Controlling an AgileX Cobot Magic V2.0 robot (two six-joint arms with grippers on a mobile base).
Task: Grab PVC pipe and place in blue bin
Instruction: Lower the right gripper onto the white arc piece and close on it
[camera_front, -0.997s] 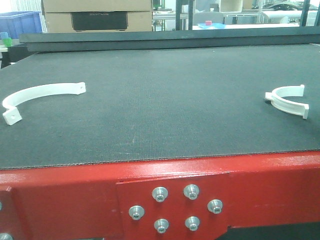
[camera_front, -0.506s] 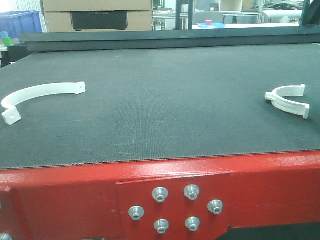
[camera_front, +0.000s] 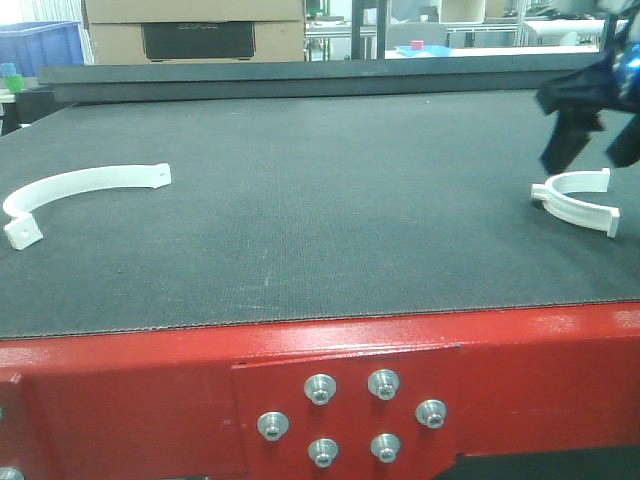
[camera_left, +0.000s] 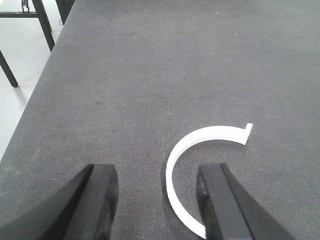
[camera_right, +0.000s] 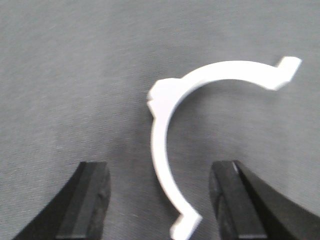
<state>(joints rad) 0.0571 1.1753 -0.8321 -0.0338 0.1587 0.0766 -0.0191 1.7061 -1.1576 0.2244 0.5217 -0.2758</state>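
Standing far back — blue bin (camera_front: 40, 47).

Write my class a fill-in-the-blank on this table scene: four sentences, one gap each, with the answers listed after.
1. Counting the left PVC piece and the right PVC piece, the black mat holds ___ pieces.
2. In the front view, the right gripper hangs above the ___ PVC piece.
3. The left gripper and the right gripper both have their jaws ___.
4. The bin in the far background is ___ in colour.

Answers: two; right; open; blue
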